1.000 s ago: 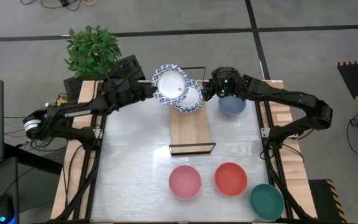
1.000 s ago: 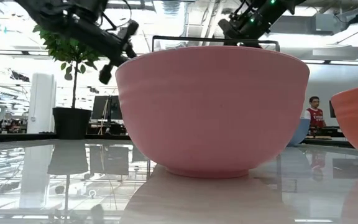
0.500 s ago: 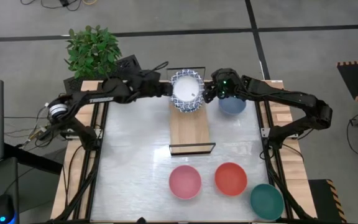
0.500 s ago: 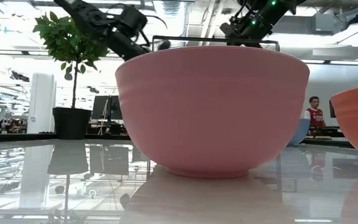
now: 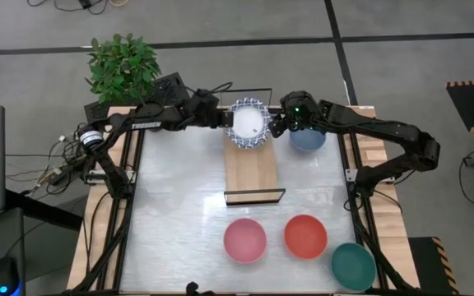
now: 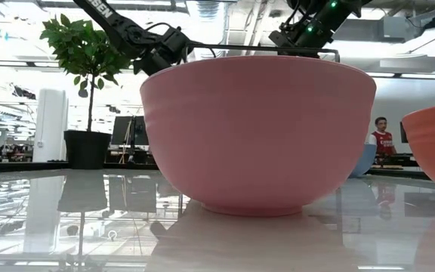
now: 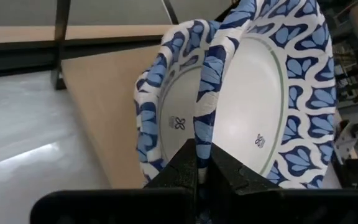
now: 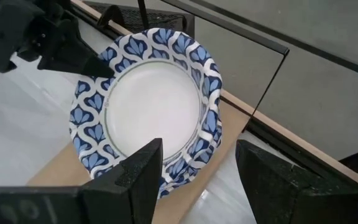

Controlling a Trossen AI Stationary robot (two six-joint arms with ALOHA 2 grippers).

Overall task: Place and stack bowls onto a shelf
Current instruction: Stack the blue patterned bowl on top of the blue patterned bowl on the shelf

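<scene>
Left end effector (image 5: 223,120): fingers pinched on the rim of the top patterned bowl (image 7: 272,106), which in the left wrist view sits tilted in the bowl under it (image 7: 166,118). Finger bases are cut off by the frame edge.

Right end effector (image 5: 276,125): fingers spread wide, just beside the stack's other side, gripping nothing. In its wrist view both fingers (image 8: 138,171) stand apart with the stack (image 8: 145,102) beyond them.

Stack (image 5: 248,125) is at the far end of the shelf (image 5: 252,168), a light-wood board with black wire end frames. How many bowls it holds cannot be told; only the rim and some of the white inside of one bowl show below the top one. White inside, blue leaf pattern on the rims.

Slate-blue bowl (image 5: 308,138) is on the tabletop (image 5: 179,197) next to the shelf, partly hidden by the right arm. Pink bowl (image 5: 244,239), red bowl (image 5: 305,236) and green bowl (image 5: 353,265) sit near the front edge, all empty. In the low view the pink bowl (image 6: 257,132) blocks the shelf and stack; the red one (image 6: 433,143) is cut off.

Tabletop is glossy and reflective. Plant (image 5: 123,64) is at the far left corner.
</scene>
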